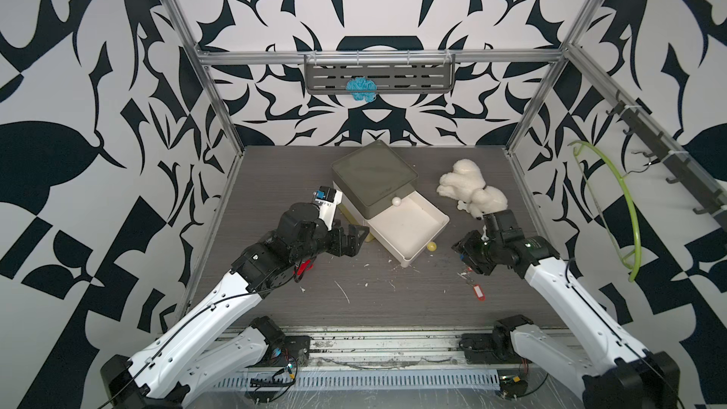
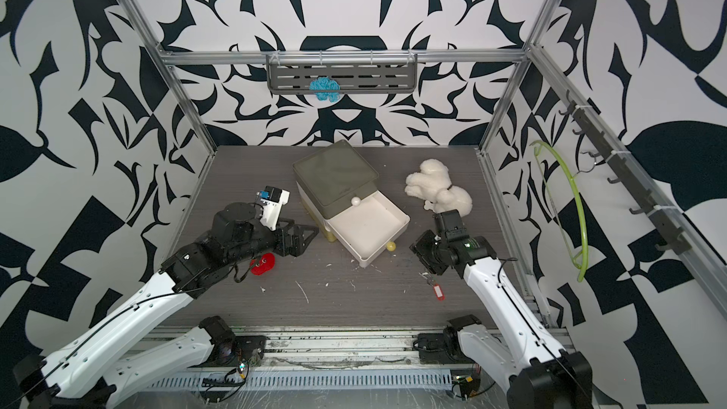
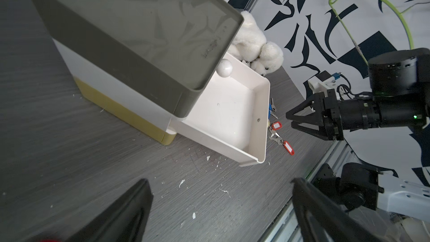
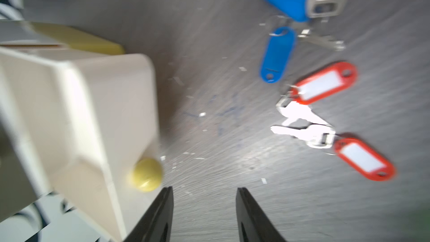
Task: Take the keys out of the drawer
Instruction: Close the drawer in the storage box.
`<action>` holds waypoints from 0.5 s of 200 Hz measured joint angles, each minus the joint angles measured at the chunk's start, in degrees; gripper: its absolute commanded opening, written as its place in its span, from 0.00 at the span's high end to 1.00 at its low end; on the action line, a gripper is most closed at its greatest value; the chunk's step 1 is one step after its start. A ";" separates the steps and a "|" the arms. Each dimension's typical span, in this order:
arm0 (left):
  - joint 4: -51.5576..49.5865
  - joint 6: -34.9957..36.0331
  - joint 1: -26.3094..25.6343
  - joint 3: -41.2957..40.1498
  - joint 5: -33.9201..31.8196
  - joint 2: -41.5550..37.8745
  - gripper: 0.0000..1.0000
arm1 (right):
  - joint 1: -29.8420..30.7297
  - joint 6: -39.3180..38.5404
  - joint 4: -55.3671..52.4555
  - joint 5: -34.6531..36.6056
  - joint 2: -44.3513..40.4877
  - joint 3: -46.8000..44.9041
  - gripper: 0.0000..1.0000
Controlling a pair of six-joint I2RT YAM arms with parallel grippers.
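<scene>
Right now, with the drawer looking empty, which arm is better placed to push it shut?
Probably right. The right gripper hangs open and empty at the front of the drawer, by its yellow knob, keys lying beside. The left gripper sits off beside the cabinet.

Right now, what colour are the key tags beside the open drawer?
Two blue tags and two red tags with white inserts; clearest in the right wrist view.
</scene>
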 measured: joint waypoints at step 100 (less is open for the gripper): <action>-3.72 -2.69 13.03 20.24 22.60 19.06 0.01 | 0.00 4.57 15.78 -11.50 -2.60 -8.37 0.41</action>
